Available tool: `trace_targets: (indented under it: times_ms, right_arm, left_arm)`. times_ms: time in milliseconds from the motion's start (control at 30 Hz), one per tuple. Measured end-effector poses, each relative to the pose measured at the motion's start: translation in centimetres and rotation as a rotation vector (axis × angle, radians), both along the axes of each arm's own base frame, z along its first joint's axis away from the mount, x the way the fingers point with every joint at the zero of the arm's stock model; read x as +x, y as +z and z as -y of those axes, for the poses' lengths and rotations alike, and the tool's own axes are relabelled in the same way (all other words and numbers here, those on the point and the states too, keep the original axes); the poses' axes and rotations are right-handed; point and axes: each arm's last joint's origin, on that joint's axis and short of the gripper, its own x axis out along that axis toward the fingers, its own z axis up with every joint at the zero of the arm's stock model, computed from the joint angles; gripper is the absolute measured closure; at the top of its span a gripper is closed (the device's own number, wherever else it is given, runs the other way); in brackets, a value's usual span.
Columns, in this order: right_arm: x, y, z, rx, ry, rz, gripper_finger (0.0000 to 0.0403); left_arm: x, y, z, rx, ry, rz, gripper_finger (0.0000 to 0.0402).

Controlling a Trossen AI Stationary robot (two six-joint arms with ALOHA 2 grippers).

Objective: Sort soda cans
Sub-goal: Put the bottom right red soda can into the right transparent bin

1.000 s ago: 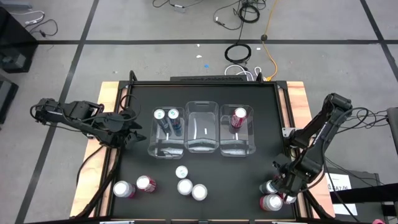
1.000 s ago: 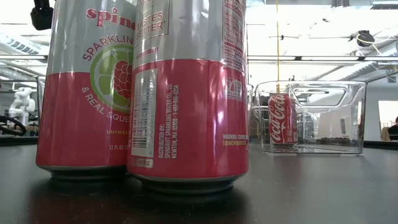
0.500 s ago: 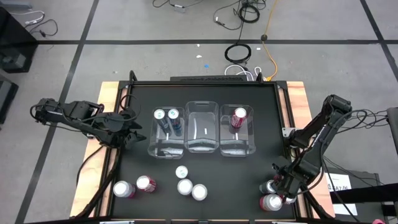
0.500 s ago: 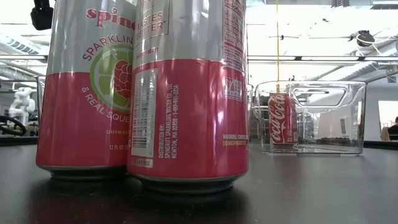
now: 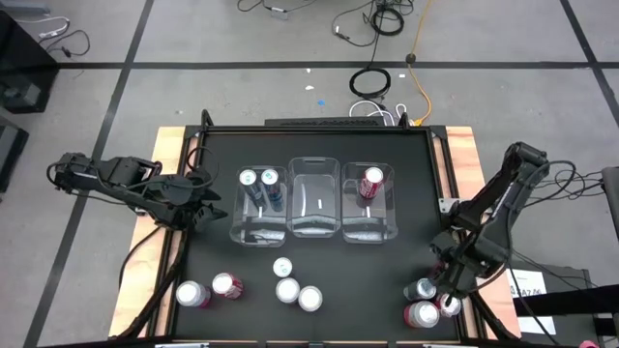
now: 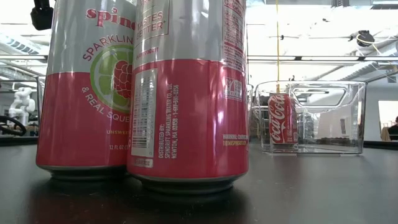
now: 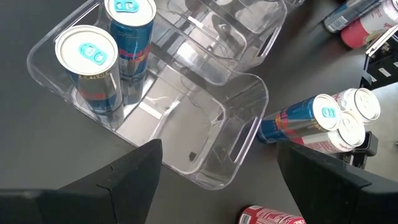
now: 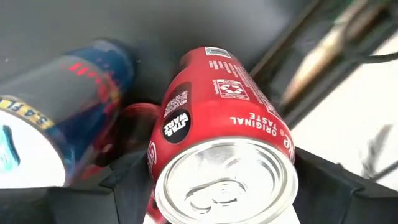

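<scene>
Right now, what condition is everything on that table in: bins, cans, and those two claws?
left bin: holds two blue cans, upright.
middle bin: empty.
right bin: holds one red can, upright.
left gripper: open, holding nothing, beside the left bin.
right gripper: closed on a red cola can.
loose cans: standing on the table, unsorted.

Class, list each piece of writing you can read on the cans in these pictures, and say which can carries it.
"SPARKLIN", "& REAL SQUE": left pink can, low view.
"DISTRIBUTED BY: SPINDRIFT SPARKLING WATER CO., LTD": nearer pink can.
"Coca-Cola" script: red can in the clear bin.
"STAR WARS", "ORIGINAL TASTE": red can between the right tool's fingers.
Blue cans: "8.4 FL" readable on one.
Remaining fine print: too small.
</scene>
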Motion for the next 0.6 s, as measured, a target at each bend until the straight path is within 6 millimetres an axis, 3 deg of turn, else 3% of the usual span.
trace_targets:
  times_ms: [167, 333, 600]
  right_arm:
    - [-0.5, 4.0, 1.4, -0.086, -0.010, 0.051, 0.0115]
    - [0.5, 7.6, 2.4, -0.131, -0.046, 0.302, 0.0114]
    - [2.8, 9.5, 4.4, -0.226, -0.015, 0.469, 0.0113]
  left_arm:
    - [0.0, 0.0, 0.0, 0.001, -0.001, 0.000, 0.0077]
    - [0.0, 0.0, 0.0, 0.001, -0.001, 0.000, 0.0077]
    - [0.0, 0.0, 0.0, 0.001, -0.001, 0.000, 0.0077]
